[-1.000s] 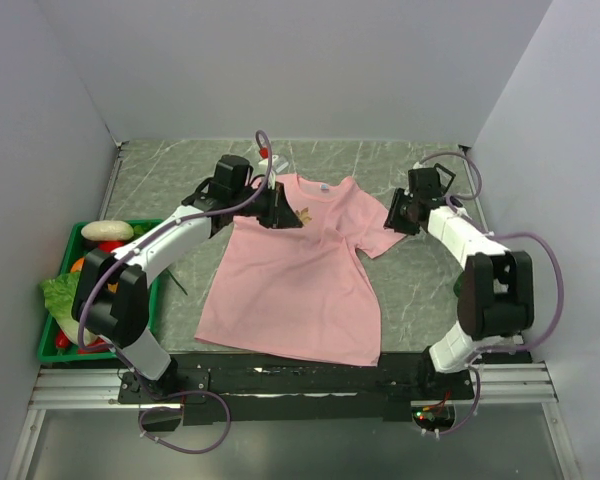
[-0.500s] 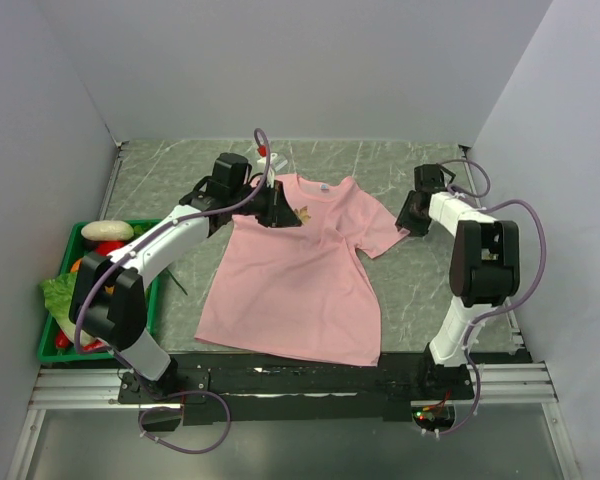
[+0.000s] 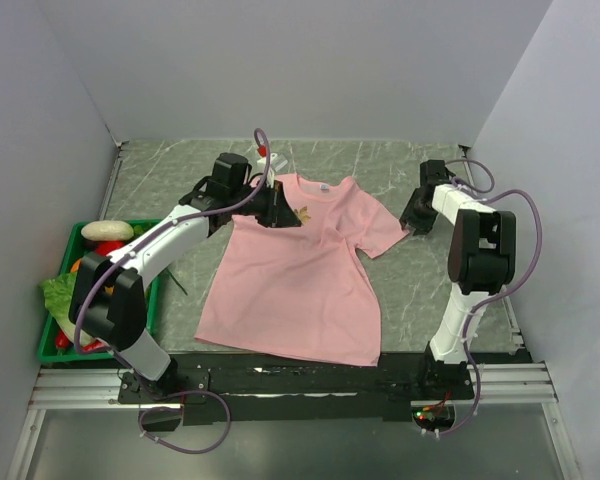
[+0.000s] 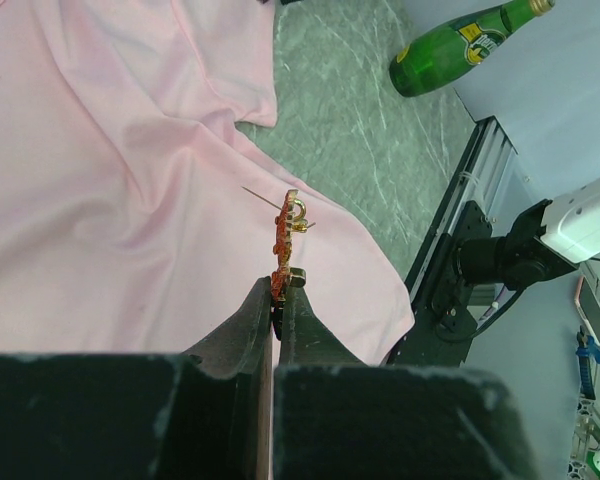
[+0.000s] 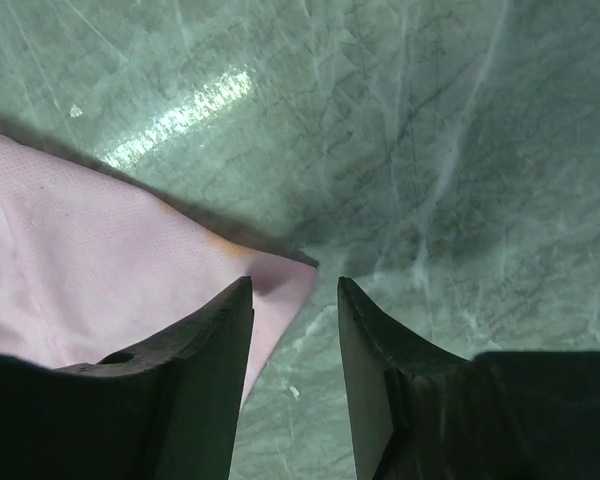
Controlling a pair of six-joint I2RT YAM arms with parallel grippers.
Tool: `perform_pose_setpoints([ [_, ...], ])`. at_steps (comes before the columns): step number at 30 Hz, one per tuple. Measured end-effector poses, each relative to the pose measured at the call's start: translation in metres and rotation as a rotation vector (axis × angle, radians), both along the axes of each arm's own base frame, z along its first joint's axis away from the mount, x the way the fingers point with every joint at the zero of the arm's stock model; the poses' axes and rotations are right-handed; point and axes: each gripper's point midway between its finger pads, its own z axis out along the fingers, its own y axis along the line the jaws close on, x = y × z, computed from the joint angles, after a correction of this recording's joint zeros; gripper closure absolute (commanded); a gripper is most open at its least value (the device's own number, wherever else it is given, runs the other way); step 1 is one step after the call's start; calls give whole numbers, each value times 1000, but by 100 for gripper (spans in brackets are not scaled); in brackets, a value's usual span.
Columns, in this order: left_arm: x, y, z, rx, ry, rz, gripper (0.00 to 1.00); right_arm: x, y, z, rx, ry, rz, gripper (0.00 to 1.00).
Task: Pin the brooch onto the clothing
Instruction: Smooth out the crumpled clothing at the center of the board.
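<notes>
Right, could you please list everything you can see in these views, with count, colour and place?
T-shirt: one, light pink, spread mid-table.
brooch: one, orange-red, pinched in the left pincer above the T-shirt.
bottle: one, green with a yellow label, standing on the table past the T-shirt.
crate: one, green, by the left wall.
produce: several pieces, white, red, orange and green, in the crate.
table: one, grey-green marbled.
left pincer: one, black, shut on the brooch.
right pincer: one, black, open over the T-shirt's sleeve corner.
</notes>
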Motion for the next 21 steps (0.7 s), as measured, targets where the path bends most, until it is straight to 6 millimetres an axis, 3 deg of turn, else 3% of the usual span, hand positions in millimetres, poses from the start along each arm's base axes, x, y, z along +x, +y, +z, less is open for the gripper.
perform_pose_setpoints([
  [7,-1,1,7,-9,-16,0,99,-1,2,-5,14,24,-11,56],
  [11,-2,1,11,-13,-25,0,99,4,2,-8,16,44,-13,65],
  [16,-2,1,12,-12,-29,2,99,5,0,-9,13,69,-15,80],
  [19,-1,2,12,-9,-33,4,99,4,0,-9,17,74,-18,97],
  [21,-1,2,11,-7,-37,3,99,4,1,-9,22,73,-14,100],
])
